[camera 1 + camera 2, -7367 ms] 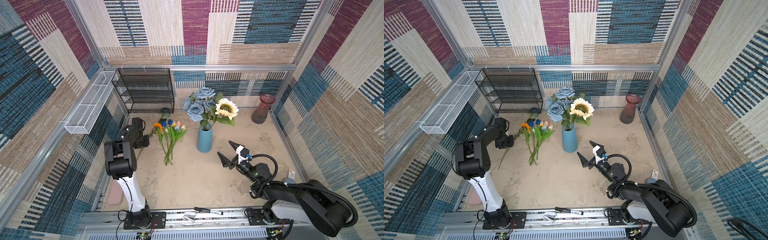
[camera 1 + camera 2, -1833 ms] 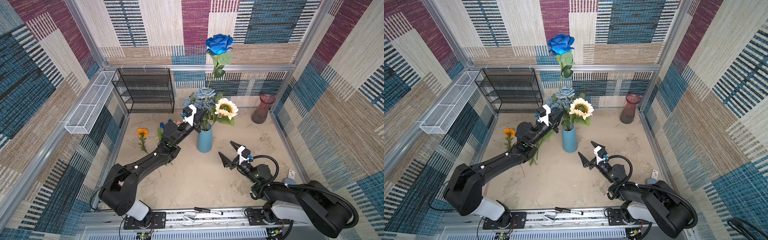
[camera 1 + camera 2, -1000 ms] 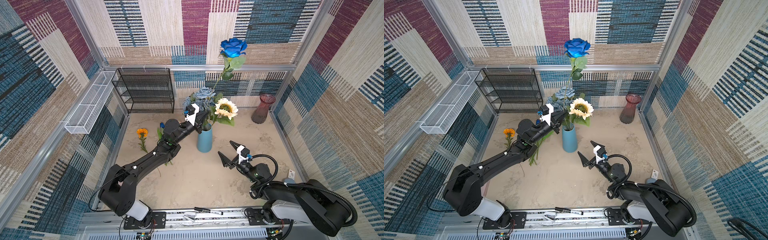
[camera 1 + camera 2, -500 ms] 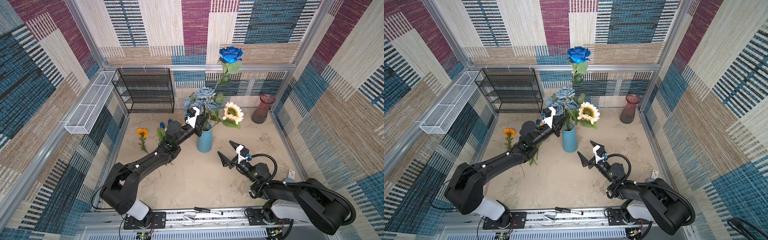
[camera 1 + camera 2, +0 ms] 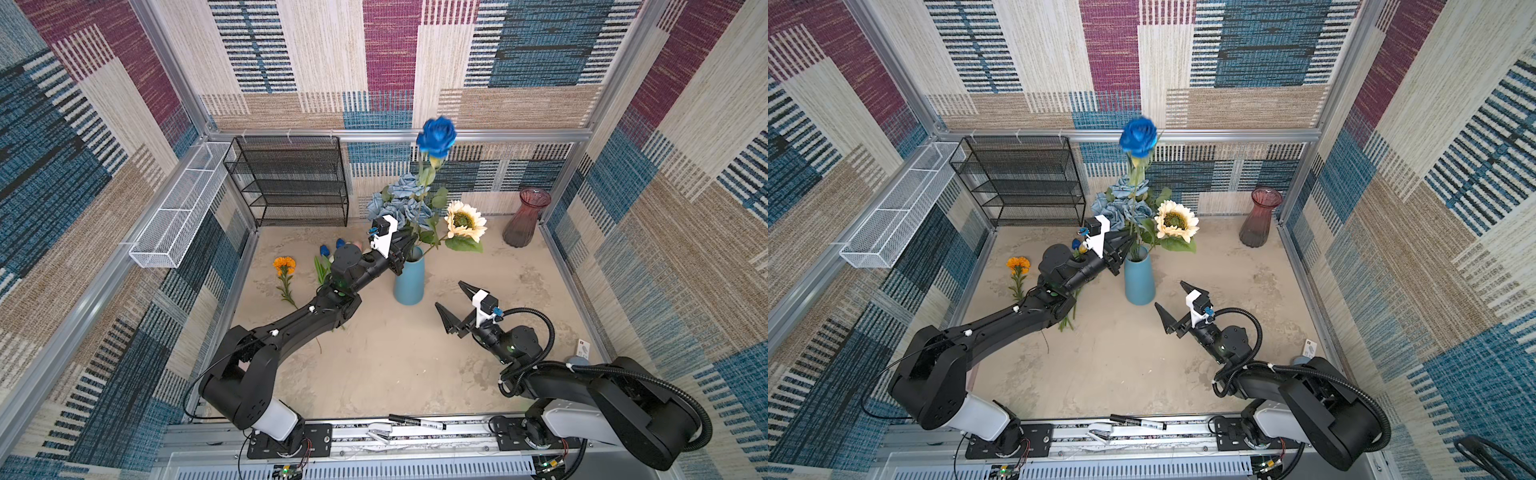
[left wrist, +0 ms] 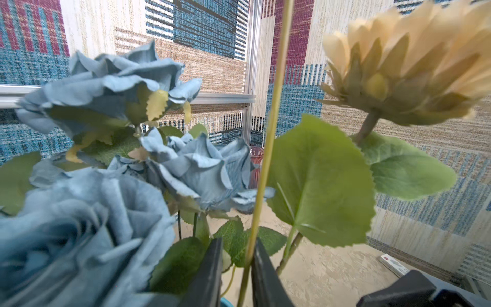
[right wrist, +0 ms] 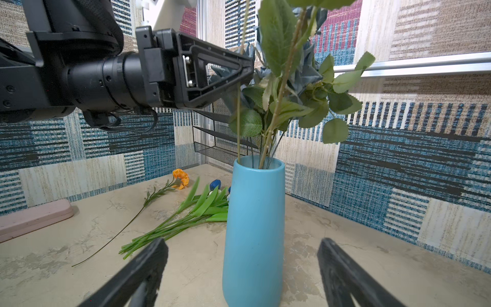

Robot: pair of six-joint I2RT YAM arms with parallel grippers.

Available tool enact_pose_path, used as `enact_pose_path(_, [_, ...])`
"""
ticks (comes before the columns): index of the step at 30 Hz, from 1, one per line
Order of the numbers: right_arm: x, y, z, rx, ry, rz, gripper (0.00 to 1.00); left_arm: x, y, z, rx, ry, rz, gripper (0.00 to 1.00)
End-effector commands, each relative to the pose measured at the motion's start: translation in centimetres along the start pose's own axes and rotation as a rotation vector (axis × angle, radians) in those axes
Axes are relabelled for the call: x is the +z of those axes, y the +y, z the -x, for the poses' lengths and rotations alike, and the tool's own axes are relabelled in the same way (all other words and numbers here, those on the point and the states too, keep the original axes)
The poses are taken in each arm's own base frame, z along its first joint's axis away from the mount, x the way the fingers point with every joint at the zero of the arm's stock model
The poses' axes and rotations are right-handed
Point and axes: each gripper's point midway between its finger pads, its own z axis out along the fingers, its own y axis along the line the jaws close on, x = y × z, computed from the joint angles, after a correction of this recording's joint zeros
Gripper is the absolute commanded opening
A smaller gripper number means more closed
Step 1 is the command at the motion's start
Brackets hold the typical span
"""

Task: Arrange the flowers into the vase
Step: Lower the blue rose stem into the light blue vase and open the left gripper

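Observation:
The blue vase (image 5: 409, 278) (image 7: 253, 226) stands mid-table and holds dusty-blue roses (image 5: 401, 203) (image 6: 183, 164), a cream sunflower (image 5: 464, 220) and the tall bright blue rose (image 5: 436, 135) (image 5: 1138, 135). The rose's stem (image 6: 268, 133) runs down into the vase mouth. My left gripper (image 5: 405, 251) (image 6: 236, 244) is well above the vase rim, open a little, the stem loose between its fingers. On the table left of the vase lie an orange marigold (image 5: 284, 264) and small tulips (image 7: 202, 204). My right gripper (image 5: 451, 296) (image 7: 242, 243) is wide open and empty, in front of the vase.
A dark red glass vase (image 5: 525, 218) stands in the back right corner. A black wire shelf (image 5: 291, 183) is against the back wall, with a white wire basket (image 5: 178, 208) on the left wall. A pink pad (image 7: 34, 215) lies at the left edge, a marker (image 5: 417, 422) on the front rail.
The bright blue rose has dropped lower and swung left, its bloom blurred. My left gripper's fingers have parted from the stem. The right arm has not moved.

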Motion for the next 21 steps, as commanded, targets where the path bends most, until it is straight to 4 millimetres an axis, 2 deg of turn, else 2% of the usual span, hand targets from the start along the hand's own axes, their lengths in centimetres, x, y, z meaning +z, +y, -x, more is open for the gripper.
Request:
enact_pose_path(1, [0.2,-0.1,0.8,0.006,-0.032,-0.003,0.92,0.1,-0.3,0.2,0.003,0.012,-0.013,0.24])
enact_pose_path(11, [0.2,-0.2,0.8,0.004,-0.031,-0.009,0.92,-0.6,-0.8,1.7,0.01,0.008,-0.021,0.34])
enact_pose_path(15, [0.2,-0.2,0.8,0.004,-0.03,-0.009,0.92,-1.9,-1.1,3.1,0.032,0.0,-0.006,0.45])
enact_pose_path(18, [0.2,-0.2,0.7,0.005,-0.03,-0.009,0.92,-3.2,-1.1,4.3,0.049,-0.01,0.021,0.63])
enact_pose_path(21, [0.3,-0.1,0.7,0.007,-0.028,-0.004,0.92,-4.9,-1.0,5.9,0.067,-0.032,0.047,0.65])
